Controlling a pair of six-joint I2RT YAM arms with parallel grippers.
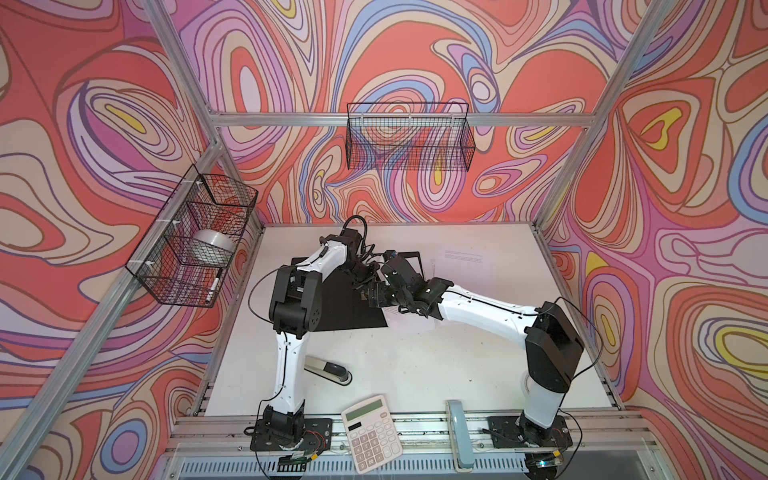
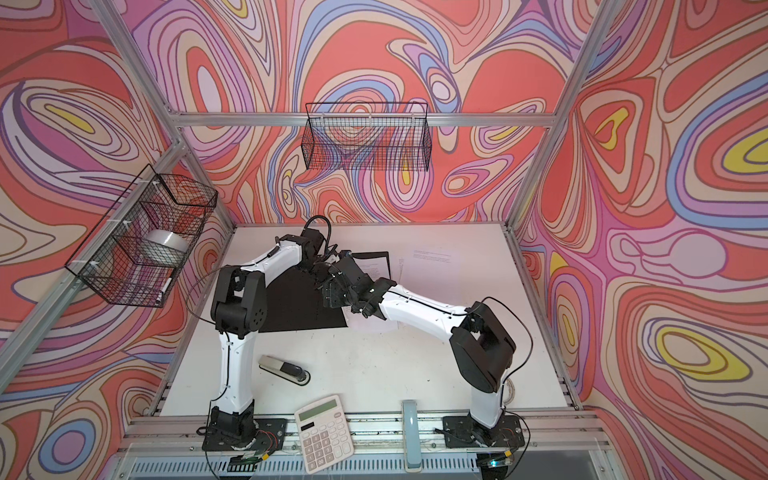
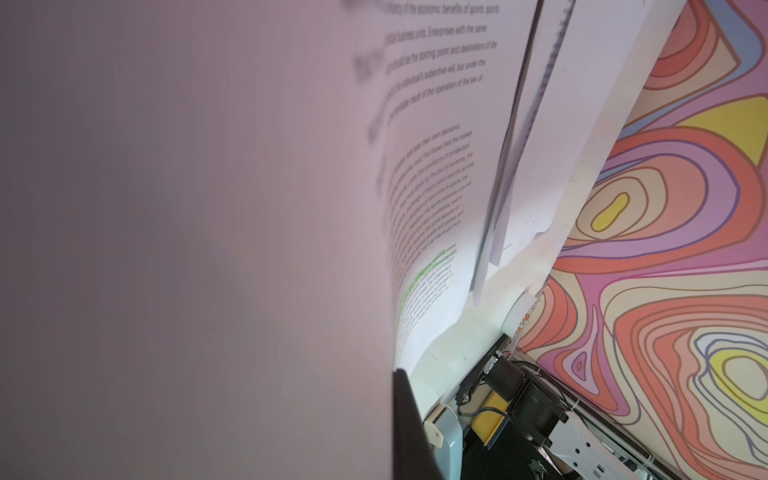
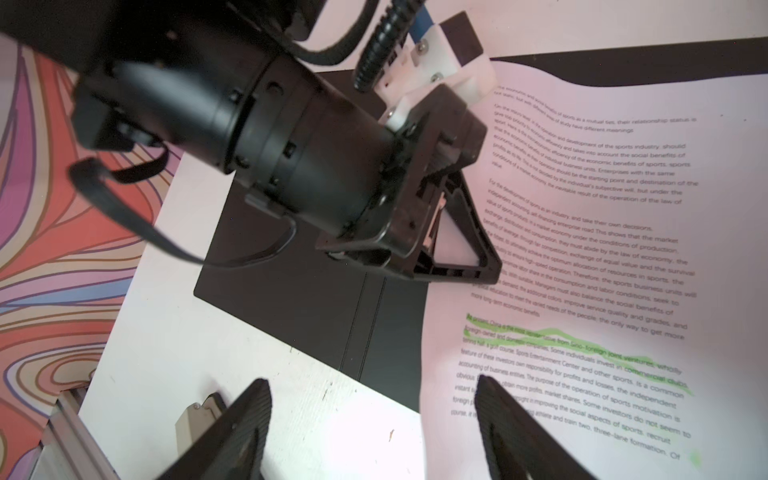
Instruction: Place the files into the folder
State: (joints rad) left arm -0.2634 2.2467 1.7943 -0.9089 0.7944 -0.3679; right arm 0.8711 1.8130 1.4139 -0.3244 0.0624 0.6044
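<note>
Grip: left gripper (image 4: 478, 259) is pressed together on the spine-side long edge of the white printed paper sheet with the green highlighted band (image 4: 582, 249). That edge is curled up off the surface, and in the left wrist view the lifted sheet fills most of the frame. From the pinch the sheet runs away toward the right arm's side, its long axis roughly parallel to the spine crease of the thin open folder, black inside face up (image 4: 291, 270). The sheet covers the folder's right leaf only in part; its near end hangs past the folder's near edge onto the white table (image 1: 415, 365). The right gripper (image 4: 374, 419), jaws spread and holding nothing, hovers well above that near end, so it is the nearer one to the loose corner. Judgement: squaring the sheet onto the leaf is what remains. A second white printed sheet (image 1: 461, 255) lies flat beyond the folder, well apart from both grippers. Containers: the black wire basket on the left wall (image 1: 178, 291) holds a white bowl and a white marker (image 1: 212, 286). The black wire basket on the back wall (image 1: 409, 145) shows nothing inside.
</note>
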